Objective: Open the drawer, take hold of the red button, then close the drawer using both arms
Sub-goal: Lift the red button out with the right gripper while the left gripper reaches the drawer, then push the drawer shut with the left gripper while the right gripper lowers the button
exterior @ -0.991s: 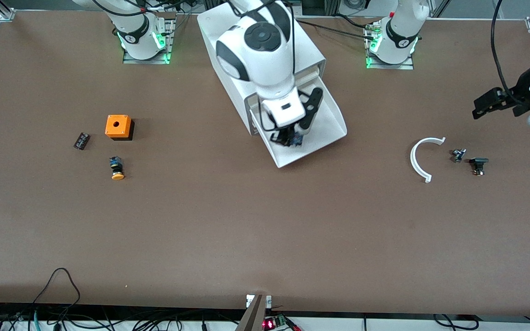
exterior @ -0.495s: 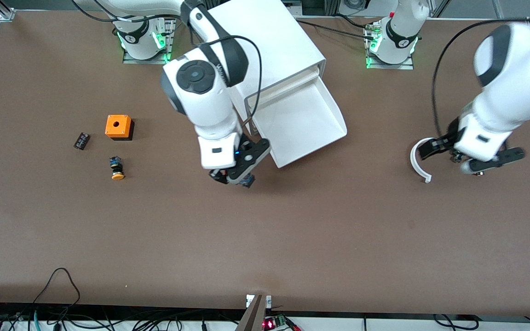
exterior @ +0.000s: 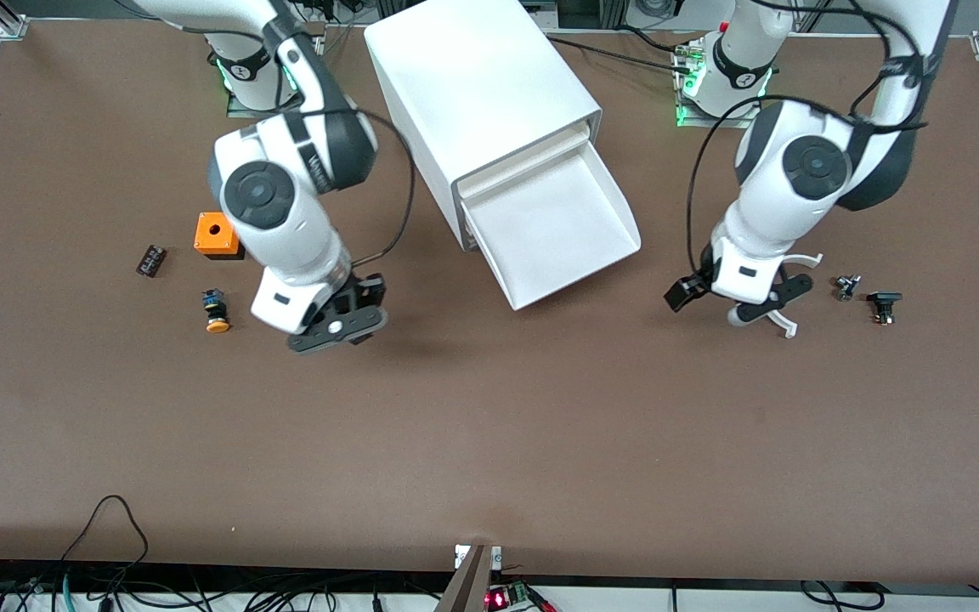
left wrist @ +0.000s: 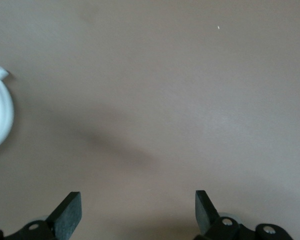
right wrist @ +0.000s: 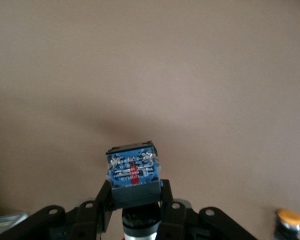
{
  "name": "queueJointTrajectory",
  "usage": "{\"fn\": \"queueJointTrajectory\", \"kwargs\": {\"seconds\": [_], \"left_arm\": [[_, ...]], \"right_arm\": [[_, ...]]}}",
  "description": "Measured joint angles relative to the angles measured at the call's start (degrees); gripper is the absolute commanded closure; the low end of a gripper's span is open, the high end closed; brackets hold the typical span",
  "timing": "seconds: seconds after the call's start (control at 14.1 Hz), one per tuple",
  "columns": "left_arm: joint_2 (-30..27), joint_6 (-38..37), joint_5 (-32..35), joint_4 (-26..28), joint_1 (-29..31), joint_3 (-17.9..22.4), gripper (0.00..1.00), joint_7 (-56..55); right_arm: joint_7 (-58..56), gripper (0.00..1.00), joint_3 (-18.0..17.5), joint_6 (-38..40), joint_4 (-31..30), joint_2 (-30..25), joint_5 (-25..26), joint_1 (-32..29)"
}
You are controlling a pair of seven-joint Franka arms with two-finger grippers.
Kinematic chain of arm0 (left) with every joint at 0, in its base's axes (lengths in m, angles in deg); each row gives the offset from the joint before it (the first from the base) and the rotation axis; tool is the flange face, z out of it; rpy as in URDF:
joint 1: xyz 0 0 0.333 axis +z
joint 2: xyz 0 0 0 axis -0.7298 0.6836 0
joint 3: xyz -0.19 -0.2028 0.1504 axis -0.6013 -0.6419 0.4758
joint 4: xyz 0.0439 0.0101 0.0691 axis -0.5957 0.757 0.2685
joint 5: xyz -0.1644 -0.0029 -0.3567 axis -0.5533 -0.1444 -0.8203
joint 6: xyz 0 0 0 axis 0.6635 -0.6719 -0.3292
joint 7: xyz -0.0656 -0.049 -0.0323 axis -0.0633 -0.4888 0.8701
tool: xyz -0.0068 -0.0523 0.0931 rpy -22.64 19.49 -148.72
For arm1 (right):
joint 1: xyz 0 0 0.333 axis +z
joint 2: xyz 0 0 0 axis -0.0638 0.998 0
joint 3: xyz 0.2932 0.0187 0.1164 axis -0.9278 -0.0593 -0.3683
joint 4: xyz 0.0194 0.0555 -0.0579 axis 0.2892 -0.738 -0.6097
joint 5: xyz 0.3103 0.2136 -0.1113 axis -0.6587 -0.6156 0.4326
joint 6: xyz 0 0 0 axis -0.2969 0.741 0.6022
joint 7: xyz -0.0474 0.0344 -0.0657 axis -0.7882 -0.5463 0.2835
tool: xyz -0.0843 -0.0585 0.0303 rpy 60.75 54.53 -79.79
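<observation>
The small push button with a black cube-like body and blue contact block (right wrist: 132,172) sits clamped between the fingers of the right arm's black two-finger gripper (exterior: 338,325), which hangs over bare brown table (exterior: 489,442) between the orange-capped push button (exterior: 216,311) and the wide shallow white plastic tray drawer (exterior: 553,229). The red cap is hidden in the grip. The drawer stands pulled out of the white box cabinet (exterior: 481,93), and it looks bare inside. The left arm's black two-finger gripper (exterior: 740,302) hovers with its fingers (left wrist: 67,212) spread and nothing between them, over the table beside the white plastic half-ring (exterior: 787,323). Near the right arm lie an orange box with a hole (exterior: 216,235) and a small dark block (exterior: 149,260); two small dark parts (exterior: 868,297) lie past the half-ring.
</observation>
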Motion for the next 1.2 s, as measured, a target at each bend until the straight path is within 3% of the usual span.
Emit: {"fn": "queueJointTrajectory", "kwargs": {"seconds": [0.28,0.5,1.06,1.13,1.2], "left_arm": [[5.19,7.82,0.0,2.33,-4.46,-0.19,0.0,-7.75],[5.69,8.34,0.0,3.98,-6.44,-0.91,0.0,-10.82],[4.38,6.32,0.01,7.32,-7.22,-10.92,0.0,-16.52],[4.22,5.55,0.01,7.55,-7.24,-12.26,0.0,-16.55],[4.15,4.78,0.01,7.72,-7.3,-13.54,0.0,-16.61]], "right_arm": [[0.39,0.69,0.13,-0.65,-8.34,-1.62,0.0,-6.44],[0.28,0.67,0.11,-7.73,-16.42,-2.83,0.01,-8.39],[-0.44,0.64,-0.15,-30.94,-35.07,-4.66,0.04,-9.2],[-0.64,0.52,-0.13,-31.66,-35.85,-4.67,0.05,-9.66],[-0.79,0.26,-0.12,-31.89,-36.2,-4.69,0.05,-10.2]]}}
